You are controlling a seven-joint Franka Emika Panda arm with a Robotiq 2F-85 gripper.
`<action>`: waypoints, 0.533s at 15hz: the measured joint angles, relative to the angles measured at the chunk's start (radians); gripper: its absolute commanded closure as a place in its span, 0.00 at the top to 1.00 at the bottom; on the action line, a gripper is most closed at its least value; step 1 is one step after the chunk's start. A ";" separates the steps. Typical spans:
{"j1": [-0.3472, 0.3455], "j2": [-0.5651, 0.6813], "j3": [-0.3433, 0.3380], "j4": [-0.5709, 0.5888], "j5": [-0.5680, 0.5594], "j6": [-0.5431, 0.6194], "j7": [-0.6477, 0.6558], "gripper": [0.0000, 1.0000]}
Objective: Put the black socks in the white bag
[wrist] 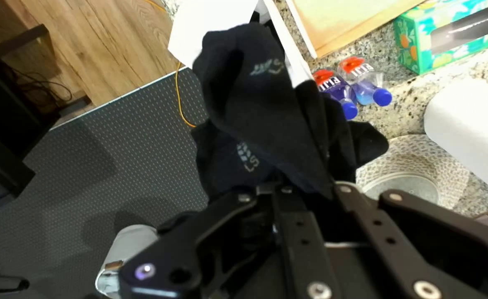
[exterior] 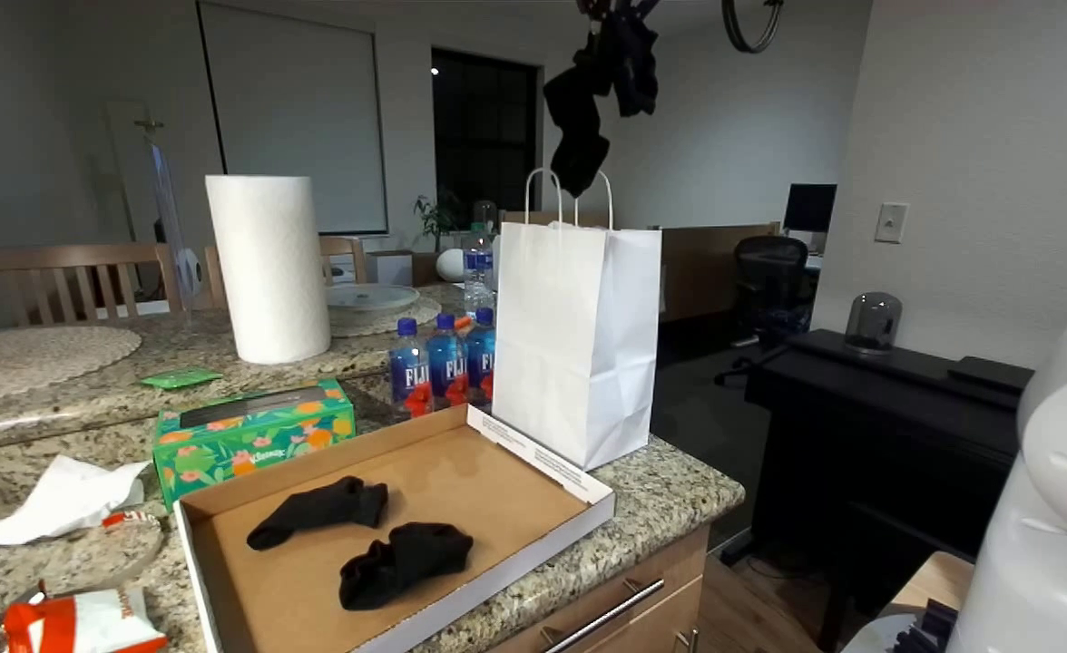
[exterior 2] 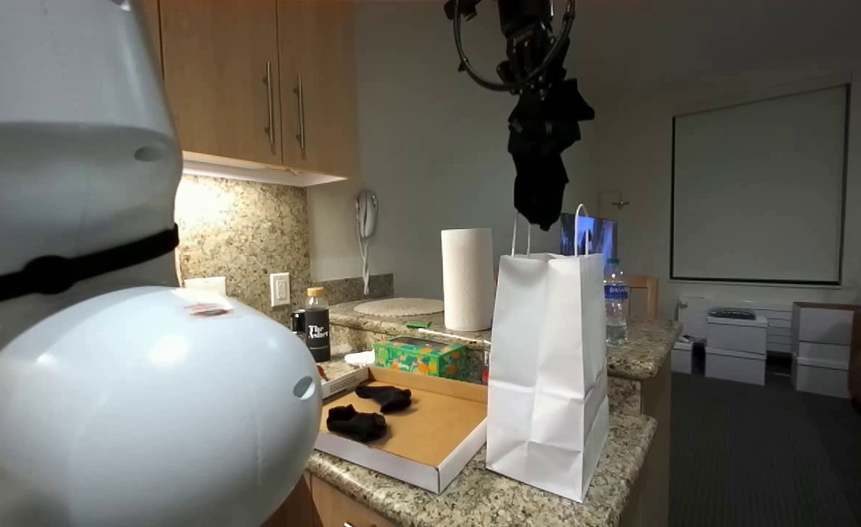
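Black fabric: I have the tool (wrist: 308, 191) clamped on bunched socks (exterior: 579, 122). In an exterior view they hang at twelve o'clock over the white bag (exterior: 547, 336), upright on the worktop (exterior: 679, 490). From the bag: tray (exterior: 474, 472) between seven and eight, two more socks (exterior: 320, 515) inside; farther, paper towel roll (exterior: 268, 272) past nine.

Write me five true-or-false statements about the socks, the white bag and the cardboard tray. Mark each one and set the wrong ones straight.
1. The gripper holds black socks. True.
2. The white bag stands upright on the counter. True.
3. The held black socks are down inside the white bag. False: they hang above its rim.
4. A green tissue box stands beside the cardboard tray. True.
5. Five socks lie in the cardboard tray. False: two socks lie there.
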 measured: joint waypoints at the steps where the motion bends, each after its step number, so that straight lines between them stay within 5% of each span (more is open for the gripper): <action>1: -0.007 0.010 0.006 -0.011 0.001 0.001 0.004 0.08; 8: -0.019 0.084 0.049 -0.029 -0.004 0.000 0.059 0.08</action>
